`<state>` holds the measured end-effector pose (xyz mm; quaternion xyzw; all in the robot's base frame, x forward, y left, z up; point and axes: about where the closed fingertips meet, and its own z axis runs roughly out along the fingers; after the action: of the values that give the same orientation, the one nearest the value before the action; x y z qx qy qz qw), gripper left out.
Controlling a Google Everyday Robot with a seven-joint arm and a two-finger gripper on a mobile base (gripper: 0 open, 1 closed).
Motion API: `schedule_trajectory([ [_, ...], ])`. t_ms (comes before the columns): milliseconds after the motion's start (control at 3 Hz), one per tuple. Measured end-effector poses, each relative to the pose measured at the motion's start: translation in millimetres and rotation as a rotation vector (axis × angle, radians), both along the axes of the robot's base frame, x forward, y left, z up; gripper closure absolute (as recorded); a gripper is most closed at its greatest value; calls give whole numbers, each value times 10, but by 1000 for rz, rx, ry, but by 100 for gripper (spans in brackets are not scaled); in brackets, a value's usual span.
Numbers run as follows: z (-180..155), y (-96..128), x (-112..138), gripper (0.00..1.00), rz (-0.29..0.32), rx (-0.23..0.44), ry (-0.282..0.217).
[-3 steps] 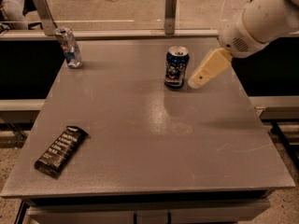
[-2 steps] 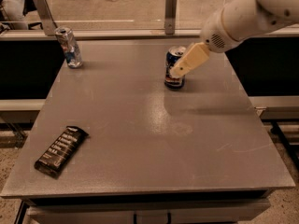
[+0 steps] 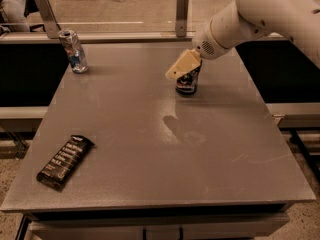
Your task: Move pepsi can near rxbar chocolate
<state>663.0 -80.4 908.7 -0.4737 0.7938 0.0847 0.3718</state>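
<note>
The pepsi can (image 3: pixel 188 84), dark blue with a white and blue logo, stands upright at the back middle of the grey table (image 3: pixel 165 169). My gripper (image 3: pixel 183 66), cream coloured at the end of the white arm, comes in from the upper right and sits at the can's top, covering its upper part. The rxbar chocolate (image 3: pixel 65 162), a flat dark bar with white lettering, lies near the table's front left corner, far from the can.
A slimmer dented silver and blue can (image 3: pixel 73 51) stands at the back left corner. Two metal posts (image 3: pixel 182 13) rise on a rail behind the table. The table's edges drop off at the front, left and right.
My gripper has moved left, from the can's right side to over its top. The can, the bar and the dented can have not moved.
</note>
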Motion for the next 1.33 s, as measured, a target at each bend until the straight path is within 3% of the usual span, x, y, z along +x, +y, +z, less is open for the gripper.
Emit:
schedule_trajectory([
  [667,-153,-100,-30,64,-30,-7,63],
  [1000,12,-45,-75,88,7,31,54],
  [1333,290,114,-107,100,68,65,29],
])
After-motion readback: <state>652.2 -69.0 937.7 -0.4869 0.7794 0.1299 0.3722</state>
